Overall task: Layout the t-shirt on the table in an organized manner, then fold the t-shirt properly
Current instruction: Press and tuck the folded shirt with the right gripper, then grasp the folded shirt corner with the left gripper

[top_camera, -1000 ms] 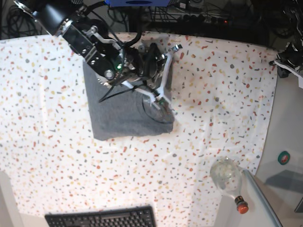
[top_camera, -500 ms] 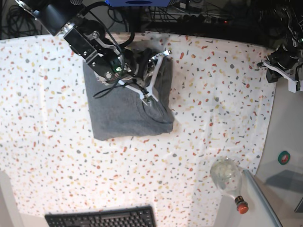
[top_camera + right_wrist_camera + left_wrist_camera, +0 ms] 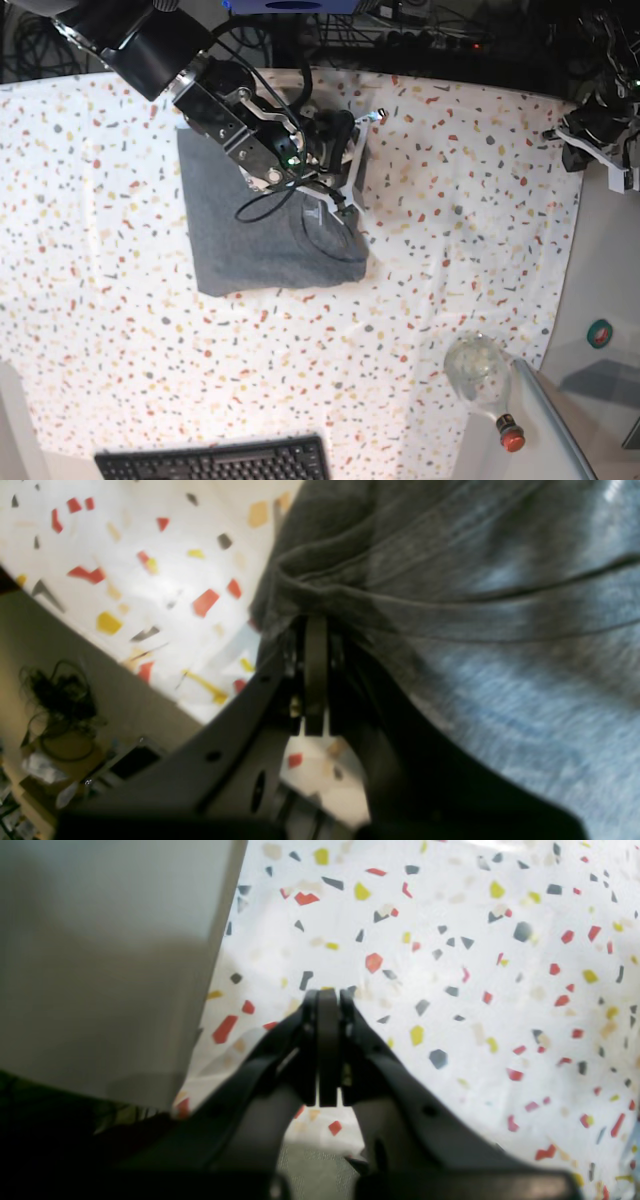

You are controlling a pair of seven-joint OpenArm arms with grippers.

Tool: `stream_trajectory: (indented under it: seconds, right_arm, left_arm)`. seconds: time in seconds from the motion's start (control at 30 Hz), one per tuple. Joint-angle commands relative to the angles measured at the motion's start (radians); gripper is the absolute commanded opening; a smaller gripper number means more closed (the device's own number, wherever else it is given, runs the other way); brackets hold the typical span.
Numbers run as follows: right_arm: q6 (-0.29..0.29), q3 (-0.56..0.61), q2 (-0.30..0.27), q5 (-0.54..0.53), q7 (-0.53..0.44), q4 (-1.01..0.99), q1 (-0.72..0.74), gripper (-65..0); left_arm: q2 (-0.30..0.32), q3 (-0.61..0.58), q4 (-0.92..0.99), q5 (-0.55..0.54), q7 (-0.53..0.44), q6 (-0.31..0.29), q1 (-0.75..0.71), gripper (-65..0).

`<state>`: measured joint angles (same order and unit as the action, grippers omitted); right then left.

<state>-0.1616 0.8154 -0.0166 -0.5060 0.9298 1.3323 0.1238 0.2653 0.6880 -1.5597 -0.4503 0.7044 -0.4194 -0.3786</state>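
Right fingers (image 3: pixel 314 630): pressed together, their tips against a bunched hem of the plain heather-grey knit t-shirt (image 3: pixel 262 235); no cloth could be seen between them.
Left fingers (image 3: pixel 327 995): clenched on nothing, hovering over the edge of the counter (image 3: pixel 120 330), which wore a white cloth flecked red, yellow and grey.
T-shirt: lay folded into a rough rectangle, spreading below and beside the right fingers, well apart from the left fingers.
Plain grey side surface (image 3: pixel 110 955): just beside the left fingers.
Clear bottle with an orange cap (image 3: pixel 485 385): on its side, far from both sets of fingers.
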Motion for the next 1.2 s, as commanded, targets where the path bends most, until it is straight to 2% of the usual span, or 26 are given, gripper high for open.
stream_trajectory:
  seconds: [0.0, 0.07, 0.13, 0.23, 0.3, 0.37, 0.43, 0.63, 0.87, 1.03, 1.17]
  right_arm:
    - [0.003, -0.009, -0.004, -0.013, 0.001, 0.062, 0.003, -65.0]
    - [0.003, -0.044, -0.041, -0.013, 0.025, 0.166, -0.016, -65.0]
    - [0.003, -0.118, -0.079, -0.013, 0.038, 0.275, -0.056, -65.0]
    - [0.003, -0.262, -0.128, -0.013, 0.047, 0.408, -0.108, -65.0]
    - [0.003, -0.342, -0.165, -0.015, 0.047, 0.468, -0.135, -65.0]
    - [0.003, -0.405, -0.21, -0.019, 0.047, 0.507, -0.152, -65.0]
    - [0.004, -0.448, -0.24, -0.019, 0.047, 0.519, -0.166, -65.0]
    - [0.007, -0.525, -0.276, -0.019, 0.044, 0.517, -0.209, -65.0]
    - [0.007, -0.532, -0.279, -0.018, 0.045, 0.516, -0.215, -65.0]
    - [0.007, -0.534, -0.3, -0.018, 0.038, 0.516, -0.215, -65.0]
    - [0.007, -0.592, -0.305, -0.019, 0.036, 0.516, -0.229, -65.0]
  left_arm:
    - [0.012, -0.009, -0.018, -0.015, 0.004, 0.0, 0.008, -65.0]
    - [0.013, -0.037, -0.021, -0.064, 0.065, 0.0, 0.016, -65.0]
    - [0.013, -0.06, -0.029, -0.167, 0.123, 0.0, 0.04, -65.0]
    - [0.013, -0.116, -0.028, -0.324, 0.149, 0.0, 0.049, -63.7]
    - [0.012, -0.175, -0.025, -0.413, 0.149, 0.0, 0.063, -41.8]
    - [0.002, -0.238, -0.021, -0.477, 0.149, 0.0, 0.086, -16.8]
    - [-0.025, -0.281, -0.009, -0.493, 0.148, 0.0, 0.105, 0.0]
    - [-0.13, -0.397, 0.129, -0.423, 0.146, 0.0, 0.234, 0.0]
    - [-0.191, -0.526, 0.279, -0.33, 0.145, 0.0, 0.361, 0.0]
    - [-0.243, -0.543, 0.416, -0.192, 0.145, 0.003, 0.422, 0.0]
    - [-0.251, -0.543, 0.466, -0.149, 0.145, 0.003, 0.433, 0.0]
